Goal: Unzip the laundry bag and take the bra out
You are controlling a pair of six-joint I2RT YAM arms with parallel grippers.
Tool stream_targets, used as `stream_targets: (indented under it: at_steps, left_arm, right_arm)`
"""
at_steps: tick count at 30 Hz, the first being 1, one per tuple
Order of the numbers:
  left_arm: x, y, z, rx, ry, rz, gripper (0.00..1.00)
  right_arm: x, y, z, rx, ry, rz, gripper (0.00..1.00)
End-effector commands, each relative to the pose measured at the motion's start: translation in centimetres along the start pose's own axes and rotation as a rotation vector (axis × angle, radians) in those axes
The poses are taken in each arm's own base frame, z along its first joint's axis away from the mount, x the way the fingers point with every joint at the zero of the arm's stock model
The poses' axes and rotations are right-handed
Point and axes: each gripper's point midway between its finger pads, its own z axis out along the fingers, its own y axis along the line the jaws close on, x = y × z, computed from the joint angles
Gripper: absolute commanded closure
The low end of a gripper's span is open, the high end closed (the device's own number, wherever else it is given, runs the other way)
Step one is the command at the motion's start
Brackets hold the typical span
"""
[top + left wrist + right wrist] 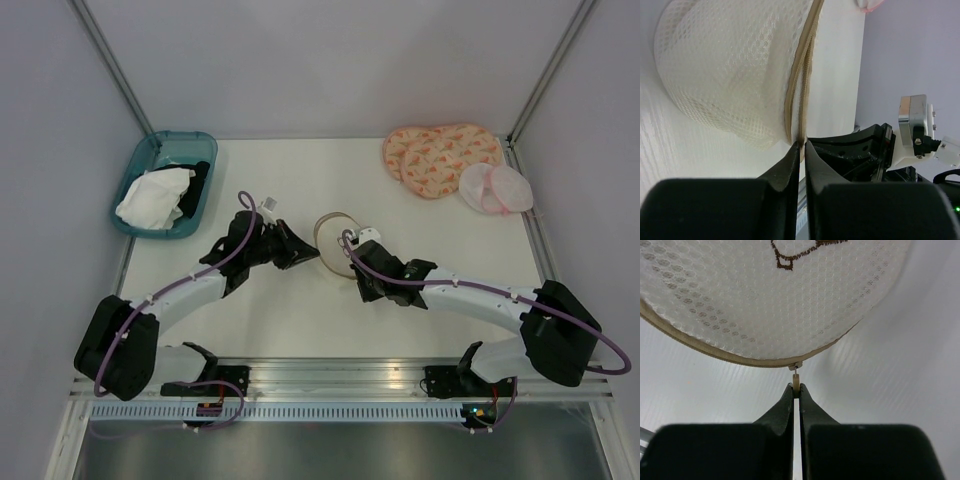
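The left end effector (800, 146) is closed, pinching the tan rim (802, 75) of the laundry bag (332, 238). The right end effector (796, 391) is closed on the little zip pull (796, 381). The bag sits in the middle of the worktop (300, 320), between the two. A brown stitched picture (790, 252) marks its round face; only part shows. Far back are a blue tray (135, 170) holding a white cloth (155, 197) and a pink-orange pad (440, 155).
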Motion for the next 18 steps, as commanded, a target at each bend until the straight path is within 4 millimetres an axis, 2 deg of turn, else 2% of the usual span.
stream_targets:
  at_steps: [1,3,4,6,7,10,13,16,18]
  left_arm:
    - [-0.1,-1.1,0.0,0.044,0.02,0.047,0.89]
    - [0.2,-1.0,-0.1,0.044,0.027,0.045,0.85]
    - [0.2,-1.4,-0.4,0.057,0.02,0.048,0.68]
    - [0.6,-1.4,-0.7,0.067,0.027,0.039,0.44]
    - [0.8,-1.4,-0.8,0.065,0.028,0.036,0.26]
    - [1.4,-1.6,-1.9,0.07,0.009,0.025,0.05]
    - [2.8,-1.5,-2.6,0.076,0.028,0.018,0.02]
    - [4.3,0.0,-2.8,0.04,0.048,-0.003,0.01]
    - [4.5,0.8,-2.5,0.017,0.037,-0.011,0.01]
  right_arm:
    - [-2.3,0.5,-1.2,-0.019,-0.079,0.002,1.0]
    - [-2.8,1.3,-1.4,-0.063,-0.092,0.006,1.0]
    - [-2.9,1.7,-1.6,-0.082,-0.098,0.007,0.99]
    - [-3.3,3.0,-1.9,-0.149,-0.106,0.009,0.99]
    - [-3.4,3.3,-2.0,-0.167,-0.108,0.009,1.0]
    - [-4.0,4.5,-2.4,-0.226,-0.121,0.018,1.0]
    - [-4.5,5.6,-2.8,-0.286,-0.131,0.02,0.99]
    - [-5.1,7.0,-3.4,-0.36,-0.147,0.025,1.0]
    - [-5.1,7.7,-3.5,-0.401,-0.148,0.025,1.0]
